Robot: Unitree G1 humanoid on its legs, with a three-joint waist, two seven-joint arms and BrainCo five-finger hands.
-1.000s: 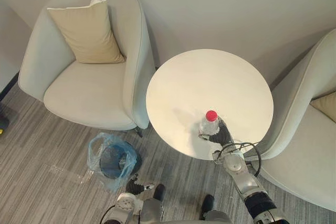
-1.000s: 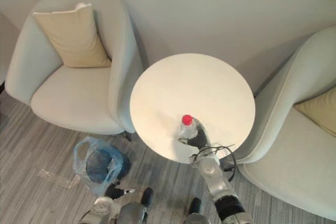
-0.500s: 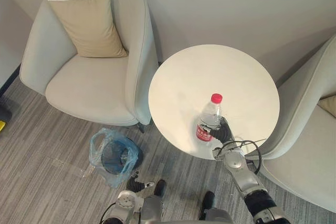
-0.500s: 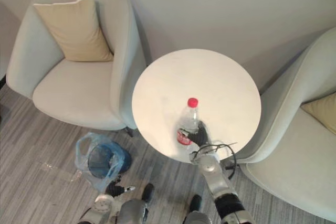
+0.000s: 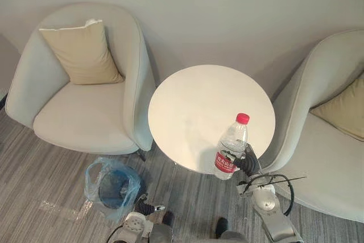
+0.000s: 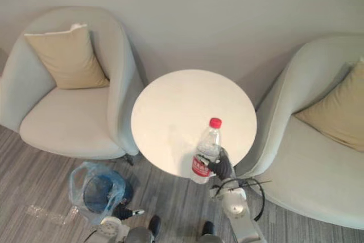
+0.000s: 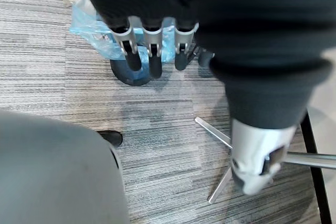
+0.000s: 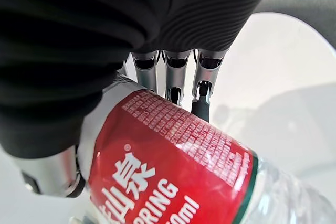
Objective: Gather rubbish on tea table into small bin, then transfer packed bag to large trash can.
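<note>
A: What do we see, biggest things first?

B: We look down on two pale armchairs, one on our left [image 5: 79, 120] and one on our right [image 5: 324, 166]. Each has a tan cushion [image 5: 79, 55] against its back, and both stand on grey striped carpet [image 5: 40, 192]. Between them is the round white tea table [image 5: 199, 103]. On the carpet beside the left chair sits the small bin [image 5: 133, 185], lined with a blue plastic bag [image 5: 92, 170].

A: And the rubbish?

B: There is one clear plastic bottle [image 5: 232, 143] with a red cap and a red label. It is cap up and leaning slightly at the table's near edge. Its base shows just past the rim, and it is lifted clear of the top.

A: What holds it?

B: Our right hand [image 5: 246, 163] does. Its fingers [image 8: 174, 80] and thumb are curled round the labelled lower part. Our left hand [image 7: 154, 59] hangs low over the carpet near the bin, with fingers relaxed and nothing in them.

A: How will the bottle handle?

B: We judge it light, with thin walls that would dent under a hard squeeze. The smooth plastic could slip. The label band looks like the best place to hold it, since the body is wide and even there. A snug, gentle wrap should be enough. The tall neck above the hand may sway as we carry it.
</note>
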